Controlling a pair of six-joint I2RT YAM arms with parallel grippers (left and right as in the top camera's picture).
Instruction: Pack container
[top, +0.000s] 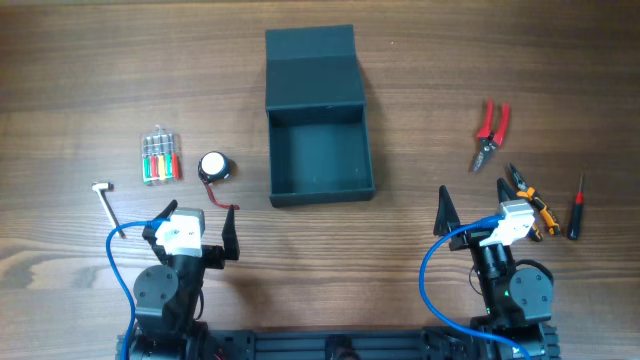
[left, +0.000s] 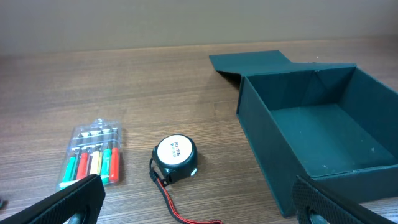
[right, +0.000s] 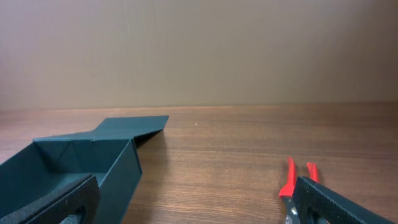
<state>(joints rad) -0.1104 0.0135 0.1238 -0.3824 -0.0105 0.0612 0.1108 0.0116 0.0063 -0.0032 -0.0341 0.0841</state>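
Observation:
The dark teal container (top: 272, 150) stands open and empty at the table's middle, its flap lid (top: 310, 55) folded back. It also shows in the left wrist view (left: 261, 143) and the right wrist view (right: 124, 171). A packet of coloured bits (top: 160, 156), a black tape measure (top: 214, 167) with a red strap and a small white key (top: 104, 195) lie left of it. Red pliers (top: 490, 128), orange-black pliers (top: 528, 195) and a screwdriver (top: 576, 210) lie right. My left gripper (top: 195, 232) is open and empty near the front edge. My right gripper (top: 475, 212) is open and empty.
Blue cables loop from both arm bases at the front edge. The tape measure (left: 176, 158) and the bit packet (left: 93, 155) lie just ahead of the left fingers. The red pliers (right: 291, 180) lie ahead of the right fingers.

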